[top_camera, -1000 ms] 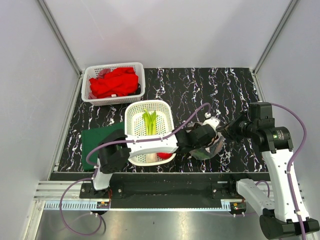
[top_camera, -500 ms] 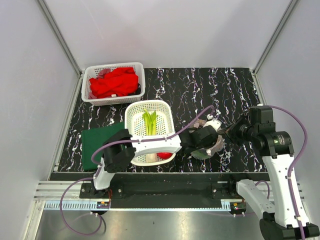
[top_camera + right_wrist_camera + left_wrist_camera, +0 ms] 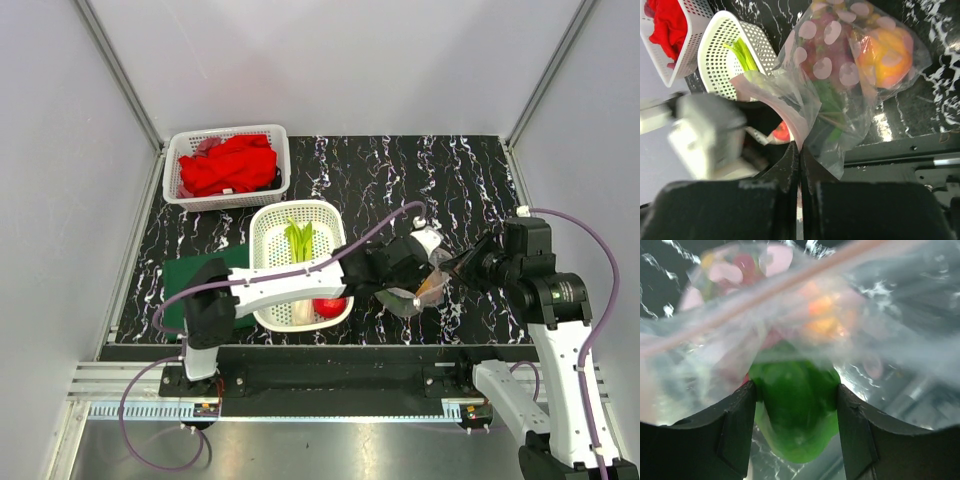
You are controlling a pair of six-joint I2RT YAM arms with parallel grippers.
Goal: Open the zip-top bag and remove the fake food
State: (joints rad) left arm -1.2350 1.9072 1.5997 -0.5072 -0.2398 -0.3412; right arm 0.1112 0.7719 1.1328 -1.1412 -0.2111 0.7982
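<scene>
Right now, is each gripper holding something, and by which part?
The right gripper is shut on the zip-top bag, pinching its pinkish zip edge. The left gripper appears to clamp the green pepper by its two sides.

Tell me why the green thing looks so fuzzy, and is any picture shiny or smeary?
Left wrist view: the green pepper sits behind the bag's cloudy film, so it blurs, and the bag glints white. Right wrist view: the bag is sharp, the left arm smeared. Top view: sharp, evenly lit.
</scene>
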